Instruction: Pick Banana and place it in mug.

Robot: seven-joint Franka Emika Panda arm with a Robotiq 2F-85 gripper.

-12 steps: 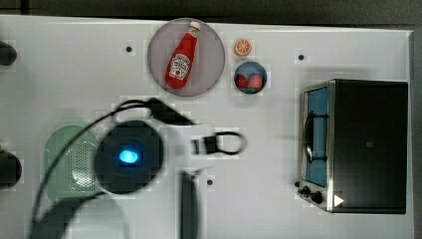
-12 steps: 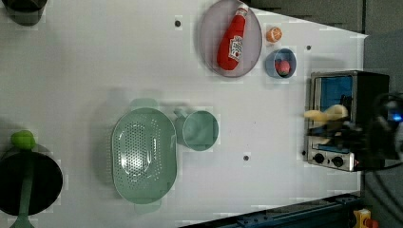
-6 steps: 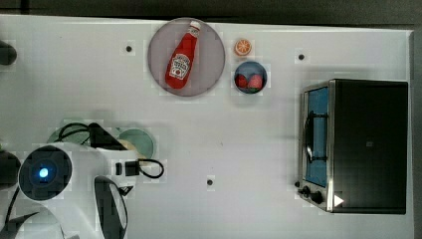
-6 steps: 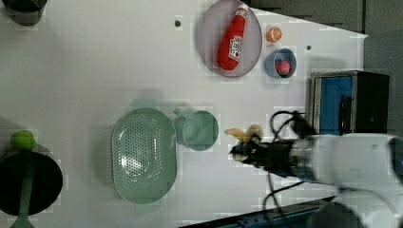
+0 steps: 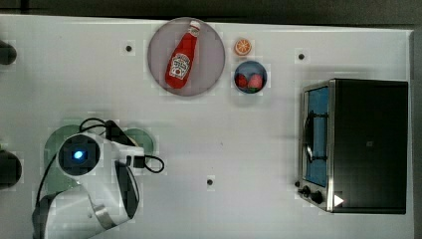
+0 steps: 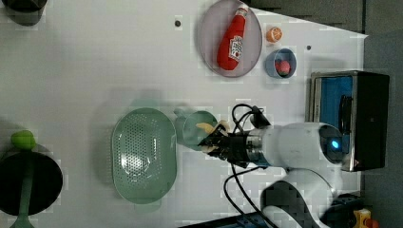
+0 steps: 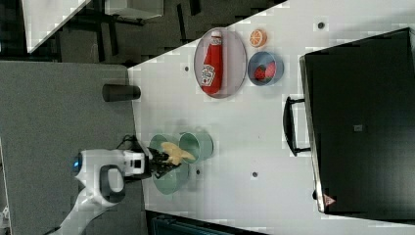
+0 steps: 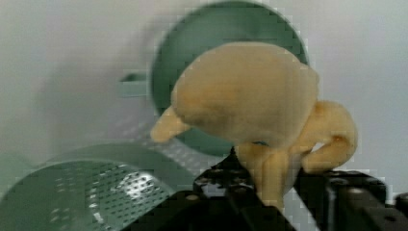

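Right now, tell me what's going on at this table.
The arm's hand holds the banana over the mug, which stands beside the basket. The banana isn't in the mug yet. A ketchup bottle lies on a plate, and a toaster oven stands off to the top view's right.

arm shell point(image 6: 304, 142): glossy white, rounded
wrist light point(image 6: 335, 144): blue glow
cables point(image 6: 242, 114): black, looped
pincer point(image 6: 214, 142): black

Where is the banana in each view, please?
Top view: hidden under the arm.
Left view: banana at the gripper, over the mug.
Right view: banana beside the mug.
Wrist view: banana in front of the mug.
Shared landmark: the mug.
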